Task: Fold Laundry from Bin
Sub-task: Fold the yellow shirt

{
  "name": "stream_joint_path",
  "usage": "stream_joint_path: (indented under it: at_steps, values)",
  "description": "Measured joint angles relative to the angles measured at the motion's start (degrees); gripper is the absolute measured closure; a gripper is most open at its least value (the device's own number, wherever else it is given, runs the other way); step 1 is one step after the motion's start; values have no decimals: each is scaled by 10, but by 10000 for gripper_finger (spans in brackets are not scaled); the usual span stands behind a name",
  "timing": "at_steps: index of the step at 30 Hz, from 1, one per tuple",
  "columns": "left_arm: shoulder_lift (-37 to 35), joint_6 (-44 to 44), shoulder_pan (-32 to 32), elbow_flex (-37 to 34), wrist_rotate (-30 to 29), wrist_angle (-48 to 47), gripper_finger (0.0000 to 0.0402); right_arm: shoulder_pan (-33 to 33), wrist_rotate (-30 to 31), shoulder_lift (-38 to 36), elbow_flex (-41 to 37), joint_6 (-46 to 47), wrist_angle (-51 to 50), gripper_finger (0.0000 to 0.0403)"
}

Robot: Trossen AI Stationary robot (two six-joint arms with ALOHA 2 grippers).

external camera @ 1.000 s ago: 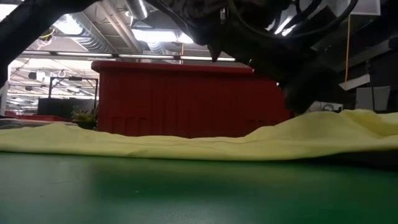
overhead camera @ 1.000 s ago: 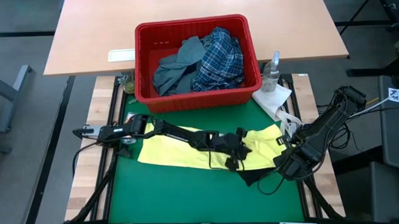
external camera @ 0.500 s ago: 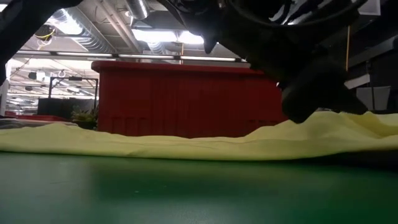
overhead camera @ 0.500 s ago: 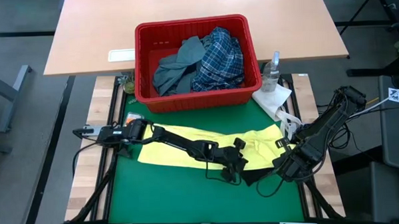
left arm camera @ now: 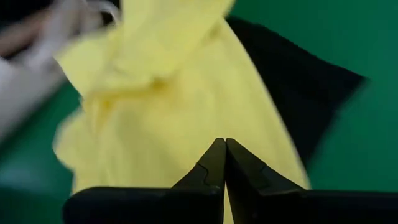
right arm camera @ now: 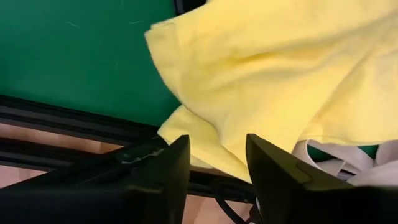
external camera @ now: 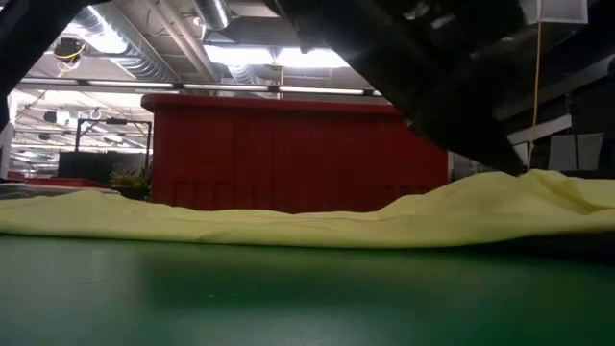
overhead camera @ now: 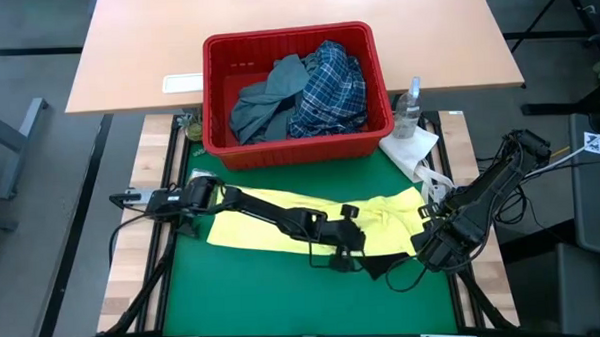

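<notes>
A small yellow garment [overhead camera: 272,227] lies spread across the green mat, and its right end overlaps a dark cloth [overhead camera: 385,266]. My left arm reaches over it from the table's left. Its gripper [left arm camera: 224,146] is shut, with its tips above the yellow cloth near the right end [overhead camera: 348,249]. My right gripper [right arm camera: 214,143] is open at the mat's right edge [overhead camera: 431,246] and points down. The yellow garment's edge [right arm camera: 186,127] lies below and between its fingers. The red bin [overhead camera: 285,37] stands at the far side and holds a grey-blue garment [overhead camera: 266,102] and a plaid shirt [overhead camera: 329,87]. My left gripper holds its shut tips right at the yellow garment's surface [left arm camera: 205,124], slanting down from the table's left. I cannot tell whether the tips touch the cloth.
A spray bottle [overhead camera: 410,107] and a white paper towel [overhead camera: 411,150] sit at the far right, beside the bin. The mat's black frame rail [right arm camera: 74,118] and some cables run close by my right gripper. Bare green mat [overhead camera: 264,290] lies along the near side.
My left gripper, still shut, has gone a short way over the yellow garment toward the table's near edge and has rolled at the wrist. The right arm has stayed in place.
</notes>
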Motion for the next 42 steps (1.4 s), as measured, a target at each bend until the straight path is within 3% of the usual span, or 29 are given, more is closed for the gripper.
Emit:
stream_joint_path:
  at_steps: [4, 22, 26, 33, 42]
  values:
    - [-23, -50, 1, 0, 42, -115, 401, 0, 0, 0, 0, -2, 0, 246]
    - [-5, -83, -27, -2, 47, -400, 401, 0, 1, 0, 0, -2, 10, 247]
    - [-5, -83, -36, -3, 47, -450, 401, 0, 46, 0, 0, -2, 33, 247]
    - [-26, -83, -55, -7, 54, -471, 402, 0, 169, 0, -6, 1, 111, 247]
    - [-70, -98, -61, -7, 69, -427, 401, 0, 172, 0, -90, 2, 228, 247]
